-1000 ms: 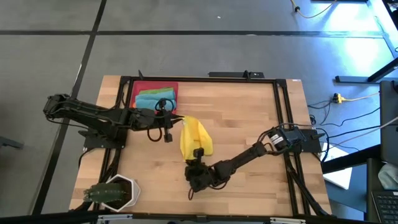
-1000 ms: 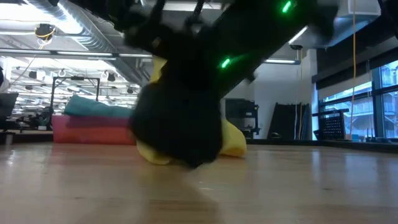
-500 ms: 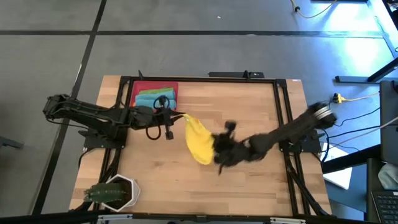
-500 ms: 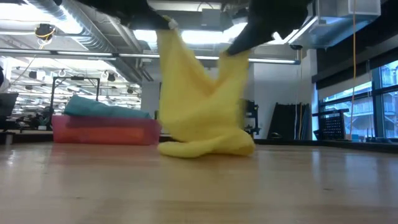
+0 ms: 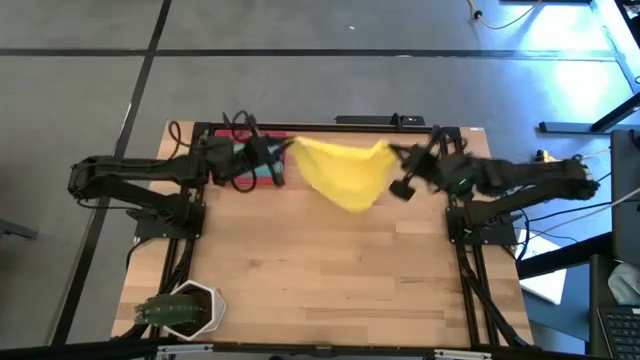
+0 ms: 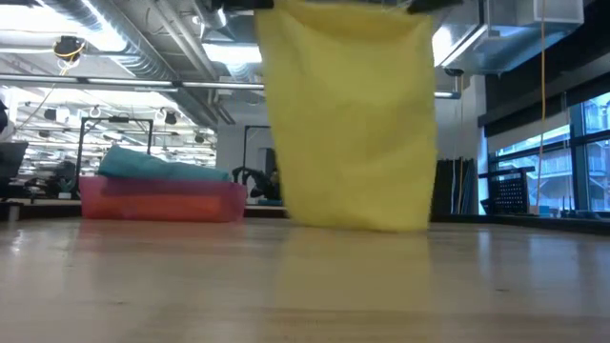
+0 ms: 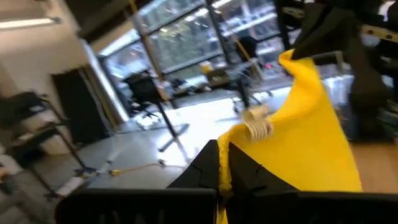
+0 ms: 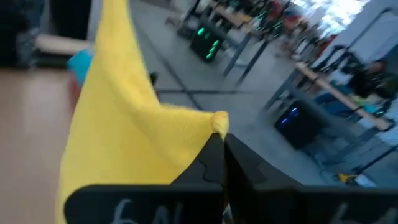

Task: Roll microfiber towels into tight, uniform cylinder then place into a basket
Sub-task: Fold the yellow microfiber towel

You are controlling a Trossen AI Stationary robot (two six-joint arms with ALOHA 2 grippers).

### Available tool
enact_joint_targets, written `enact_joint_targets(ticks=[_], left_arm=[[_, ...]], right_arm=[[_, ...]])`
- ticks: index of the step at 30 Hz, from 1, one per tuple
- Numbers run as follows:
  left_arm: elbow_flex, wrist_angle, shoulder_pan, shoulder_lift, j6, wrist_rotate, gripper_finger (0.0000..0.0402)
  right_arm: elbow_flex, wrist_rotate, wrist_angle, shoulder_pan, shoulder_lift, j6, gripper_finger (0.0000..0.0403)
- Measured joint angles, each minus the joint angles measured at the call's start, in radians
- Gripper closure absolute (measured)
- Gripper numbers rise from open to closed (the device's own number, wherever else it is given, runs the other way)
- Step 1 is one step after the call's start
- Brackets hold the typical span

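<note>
The yellow towel (image 5: 345, 172) hangs spread as a flat sheet between my two grippers over the far part of the table; the low view shows the yellow towel (image 6: 353, 124) with its lower edge close above the wood. My left gripper (image 5: 287, 150) is shut on its left top corner, my right gripper (image 5: 392, 152) on its right top corner. The red basket (image 5: 228, 138) sits at the far left, partly under my left arm. In the low view the basket (image 6: 162, 200) holds teal towels (image 6: 162, 164). My left gripper pinches the towel's top corner (image 7: 225, 186) between its two fingers, coming level from the table's left. The cloth runs away from the fingers to the other gripper and hangs below, a white tag (image 7: 258, 124) on its upper edge. My right gripper pinches the opposite top corner (image 8: 219, 122) between its two fingers, coming about level from the table's right. A small tip of cloth sticks out past the fingers. The sheet hangs down from the hold, its top edge a little slack.
A white hexagonal pot with a plant (image 5: 185, 308) stands at the near left corner. A black frame (image 5: 445, 190) runs along the table's sides. The wooden middle and near part of the table (image 5: 330, 270) are bare.
My right gripper has swung up from the near middle of the table toward the far right, drawing its corner of the yellow towel with it. My left gripper has risen toward the far edge. The towel, earlier hanging bunched from my left gripper, is lifted and spread out between them.
</note>
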Motion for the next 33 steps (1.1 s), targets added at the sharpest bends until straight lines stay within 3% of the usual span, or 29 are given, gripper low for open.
enact_joint_targets(ticks=[6,12,17,23,28,33], left_arm=[[0.06,0.001,0.077,0.0,0.041,0.004,0.0402],[0.059,-0.1,0.047,0.0,0.041,0.072,0.0402],[0.018,-0.22,-0.07,0.015,0.04,0.005,0.0402],[-0.066,-0.242,-0.255,0.031,-0.026,-0.011,0.0402],[-0.142,-0.239,-0.423,0.078,-0.182,-0.019,0.0402],[-0.179,-0.233,-0.582,0.214,-0.364,-0.069,0.0402]], right_arm=[[0.018,-0.105,0.027,-0.093,-0.108,-0.098,0.0402],[-0.018,-0.241,-0.008,-0.071,-0.118,-0.063,0.0402],[-0.12,-0.278,-0.032,0.033,-0.101,0.029,0.0402],[-0.31,-0.28,0.049,0.209,-0.1,0.197,0.0402],[-0.485,-0.288,0.258,0.368,-0.075,0.343,0.0402],[-0.617,-0.293,0.527,0.525,0.039,0.459,0.0402]])
